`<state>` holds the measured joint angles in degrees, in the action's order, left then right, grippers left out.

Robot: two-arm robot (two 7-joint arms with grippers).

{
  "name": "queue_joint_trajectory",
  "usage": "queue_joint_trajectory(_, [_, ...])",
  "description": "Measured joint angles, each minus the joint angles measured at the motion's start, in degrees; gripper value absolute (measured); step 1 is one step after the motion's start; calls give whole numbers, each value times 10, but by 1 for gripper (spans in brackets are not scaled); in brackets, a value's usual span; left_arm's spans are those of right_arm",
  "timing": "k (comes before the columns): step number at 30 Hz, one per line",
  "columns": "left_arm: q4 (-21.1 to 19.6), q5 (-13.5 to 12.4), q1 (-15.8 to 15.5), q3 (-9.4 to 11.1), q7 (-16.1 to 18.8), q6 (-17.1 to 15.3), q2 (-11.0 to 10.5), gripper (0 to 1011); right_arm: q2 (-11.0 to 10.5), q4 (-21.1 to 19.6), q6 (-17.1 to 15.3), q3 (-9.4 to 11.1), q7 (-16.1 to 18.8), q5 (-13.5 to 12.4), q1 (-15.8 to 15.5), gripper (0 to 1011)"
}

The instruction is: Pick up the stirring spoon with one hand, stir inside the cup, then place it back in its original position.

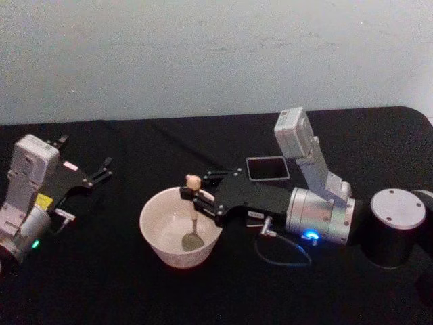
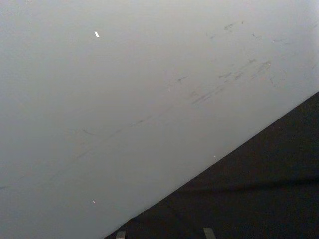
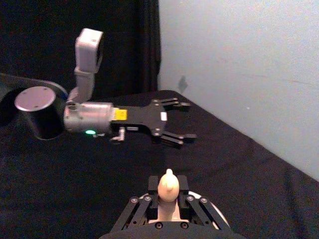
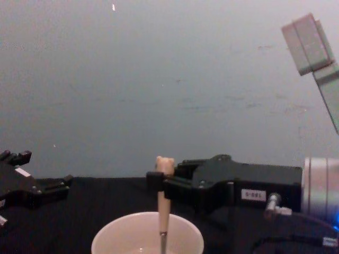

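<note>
My right gripper (image 1: 196,196) pinches the spoon (image 1: 194,211) upright in the cup (image 1: 151,208); the holder (image 1: 267,168) lies beyond, rightward, toward the table (image 1: 101,284) far edge. Left gripper (image 3: 183,122) idles spread.

stirring spoon (image 1: 193,218) upright, bear head up, bowl down inside cup (image 1: 162,252) | cup cream, round, upright | right gripper (image 1: 194,194) pinching its beige handle | dark grey square holder (image 1: 268,180) just behind gripper
</note>
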<state>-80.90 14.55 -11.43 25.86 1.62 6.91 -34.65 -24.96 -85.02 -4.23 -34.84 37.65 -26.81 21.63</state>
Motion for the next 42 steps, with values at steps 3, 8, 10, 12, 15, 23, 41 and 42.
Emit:
queue_joint_trajectory(3, [0,0,0,0,0,0,0,1001,1,-4,0,-9,2,-1,-1,223])
queue_joint_trajectory(8, [0,0,0,0,0,0,0,1001,10,0,-1,-21,2,-2,5,222])
queue_joint_trajectory(10, [0,0,0,0,0,0,0,1001,17,7,-1,-26,0,-2,10,222])
queue_joint_trajectory(12, [0,0,0,0,0,0,0,1001,27,18,-2,-30,-4,-2,18,222])
queue_joint_trajectory(15, [0,0,0,0,0,0,0,1001,40,36,-3,-35,-11,1,29,223])
queue_joint_trajectory(23, [0,0,0,0,0,0,0,1001,67,81,4,-39,-33,20,50,222])
queue_joint_trajectory(41, [0,0,0,0,0,0,0,1001,70,107,7,-4,-50,38,58,222])
queue_joint_trajectory(42, [0,0,0,0,0,0,0,1001,67,103,6,-3,-48,38,56,222])
